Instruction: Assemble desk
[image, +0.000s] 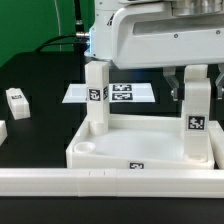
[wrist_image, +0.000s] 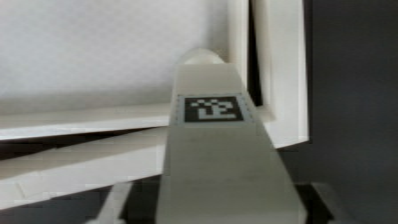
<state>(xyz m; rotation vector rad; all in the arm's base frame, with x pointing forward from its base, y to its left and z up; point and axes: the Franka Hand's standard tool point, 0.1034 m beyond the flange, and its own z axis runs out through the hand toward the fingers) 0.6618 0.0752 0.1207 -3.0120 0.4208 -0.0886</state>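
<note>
A white rail (image: 40, 182) runs along the near edge of the black desk (image: 40, 75), and just behind it lies the tabletop (image: 140, 142), open side up, with an empty round socket (image: 88, 148) at its near-left corner. The fingers (image: 177, 88) straddle the upper part of the right leg (image: 197, 125), one on each side and close against it. They actually pinch it. That leg stands upright at the tabletop's near-right corner, and its foot shows above the rim and appears to sit in a socket. A left leg (image: 97, 100) stands upright at the far-left corner, apart from the fingers. In the wrist view the right leg (wrist_image: 214, 150) fills the middle, its tag (wrist_image: 215, 108) blurred, and only dark slivers of the fingers show beside it. The marker board (image: 130, 93) lies at the far side, partly behind the left leg. A small block (image: 17, 100) sits well to the left, and a white piece (image: 3, 131) is cut off by the exterior view's left edge. The arm is cut off at the top.
</note>
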